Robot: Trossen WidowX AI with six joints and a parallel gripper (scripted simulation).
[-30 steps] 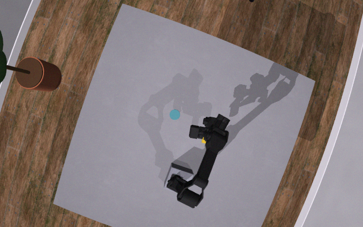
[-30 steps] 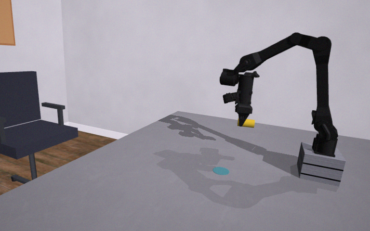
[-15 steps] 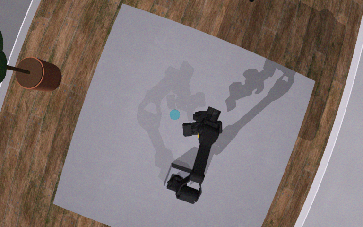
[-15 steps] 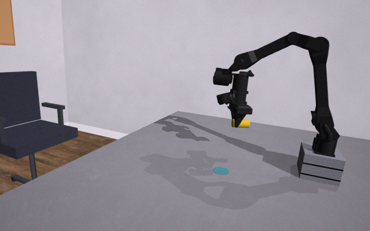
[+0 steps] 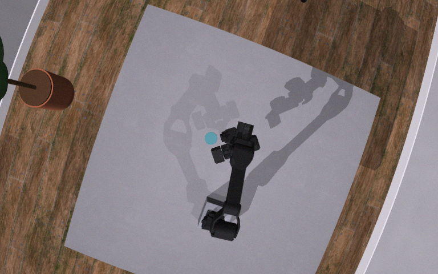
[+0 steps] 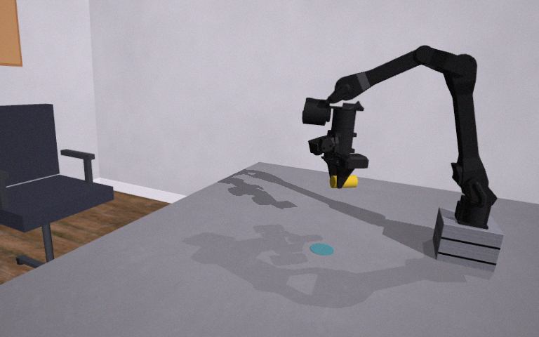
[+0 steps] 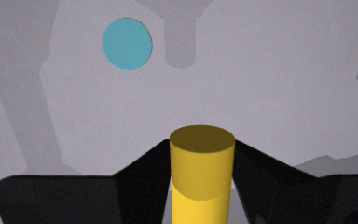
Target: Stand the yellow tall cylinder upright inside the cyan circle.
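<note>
My gripper (image 6: pixel 340 179) is shut on the yellow tall cylinder (image 6: pixel 346 182) and holds it high above the grey table. The cylinder lies level between the fingers in the side view. In the wrist view the cylinder (image 7: pixel 201 173) sticks out between the two black fingers, its round end face turned to the camera. The cyan circle (image 6: pixel 321 249) is flat on the table, below the gripper and a little nearer the camera. In the wrist view the circle (image 7: pixel 127 43) is at the upper left. In the top view the circle (image 5: pixel 210 137) lies just left of the gripper head, which hides the cylinder.
The arm's base stands on a grey block (image 6: pixel 467 239) at the right of the table. A brown plant pot (image 5: pixel 45 88) stands on the wooden floor to the left. A dark office chair (image 6: pixel 35 182) stands beside the table.
</note>
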